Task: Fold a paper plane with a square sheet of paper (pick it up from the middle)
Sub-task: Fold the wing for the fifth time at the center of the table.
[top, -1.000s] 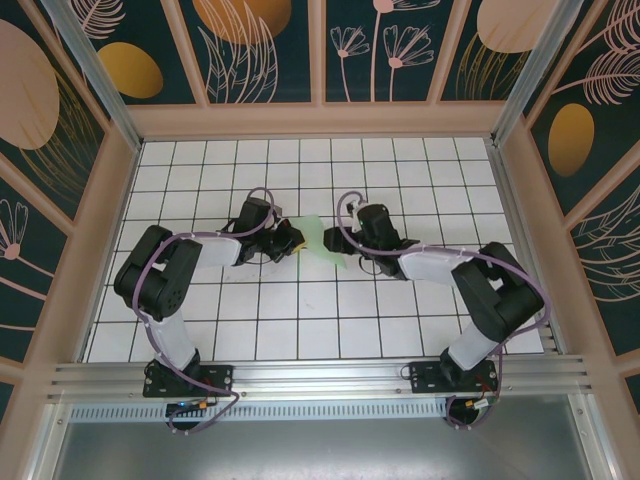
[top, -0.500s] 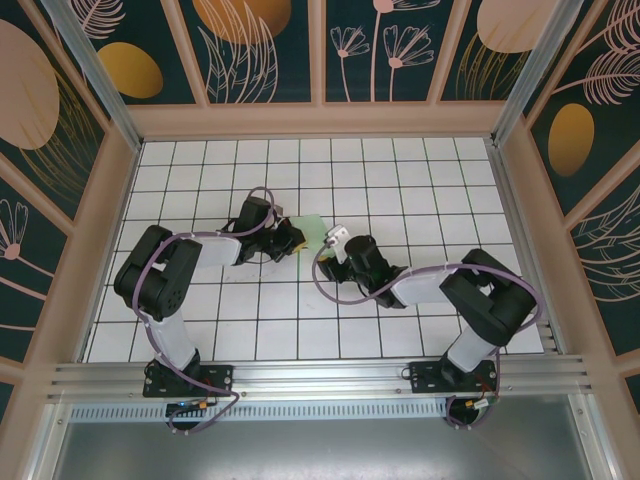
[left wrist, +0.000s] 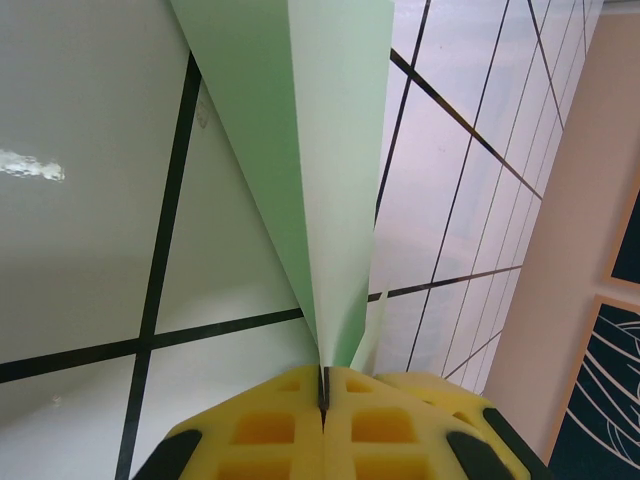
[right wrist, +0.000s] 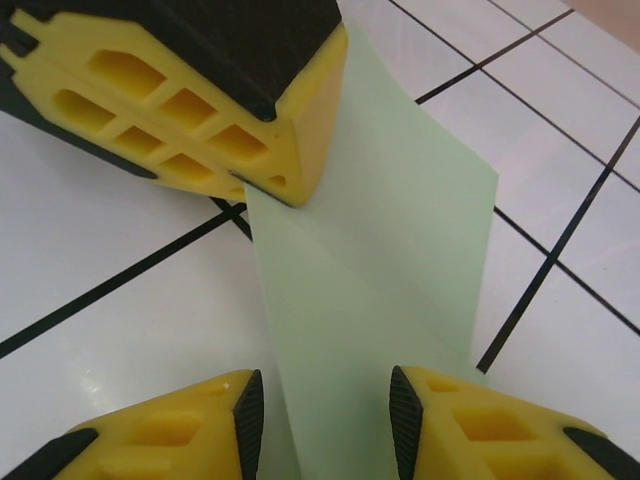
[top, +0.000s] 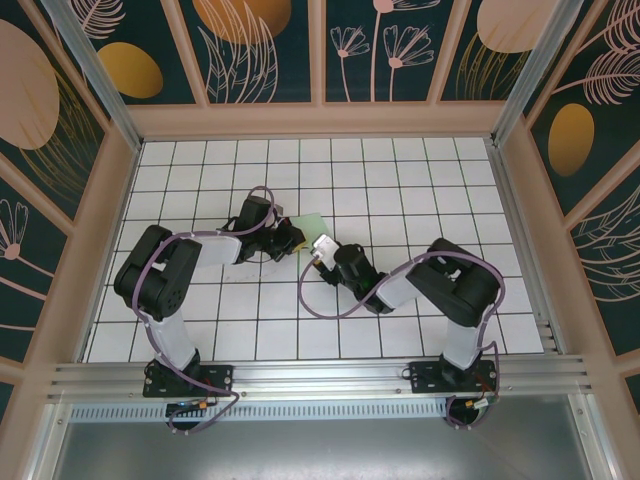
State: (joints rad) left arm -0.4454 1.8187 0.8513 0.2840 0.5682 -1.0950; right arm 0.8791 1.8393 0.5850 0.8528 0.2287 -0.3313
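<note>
Green paper plane [left wrist: 320,150], clamped by the left claw [left wrist: 323,385] in its wrist view, lies between the open right claw [right wrist: 325,400].

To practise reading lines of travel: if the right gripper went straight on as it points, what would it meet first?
The green paper, already inside the open right gripper; just beyond, slightly left, the left gripper pinching it, though depth is unclear.

The left gripper [top: 296,240] and the right gripper [top: 320,250] block the near side of the pale green folded paper [top: 310,221]; the white tiled table [top: 400,180] beyond it is free.
</note>
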